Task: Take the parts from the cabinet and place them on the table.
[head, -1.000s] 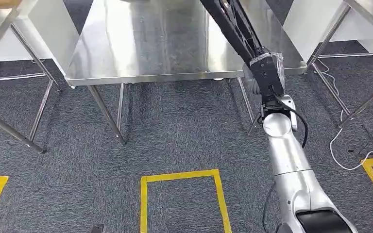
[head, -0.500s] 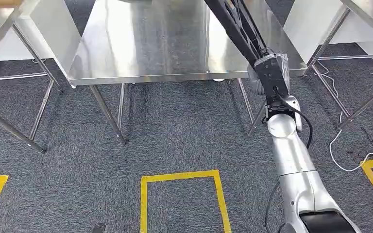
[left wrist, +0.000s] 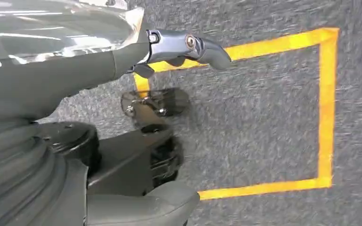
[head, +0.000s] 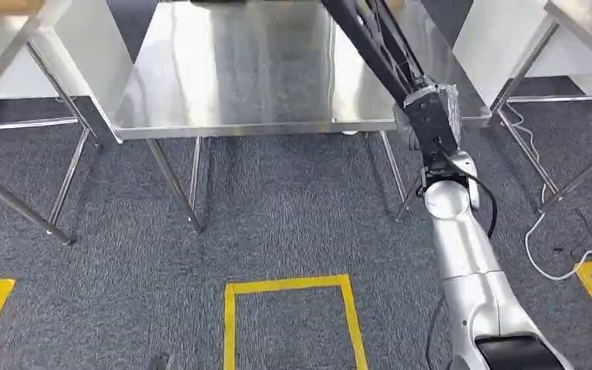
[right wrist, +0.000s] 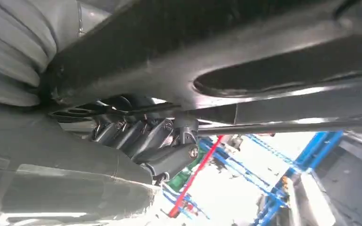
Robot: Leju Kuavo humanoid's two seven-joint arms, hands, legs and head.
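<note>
**Part carried to the table, not yet set down**

The right robot hand (head: 429,116) is at the near right corner of the steel table (head: 231,77), gripping a long black part (head: 370,38) that slants up and away over the tabletop and out of the top of the head view. In the right wrist view the dark fingers (right wrist: 141,136) are curled tight against the underside of the part (right wrist: 217,52), so I'd call that a firm hold. Whether the far end of the part touches the table I cannot tell.

By my reckoning the fetching from the cabinet is done for this piece, and what's left is lowering it flat onto the table and letting go. No part lies on the stretch of tabletop I can see.

The left robot hand (left wrist: 179,47) hangs down by the floor over the yellow tape box (left wrist: 327,108), fingers loosely apart, holding nothing.

As for containers, none is on the table or the carpet (head: 277,223).
</note>
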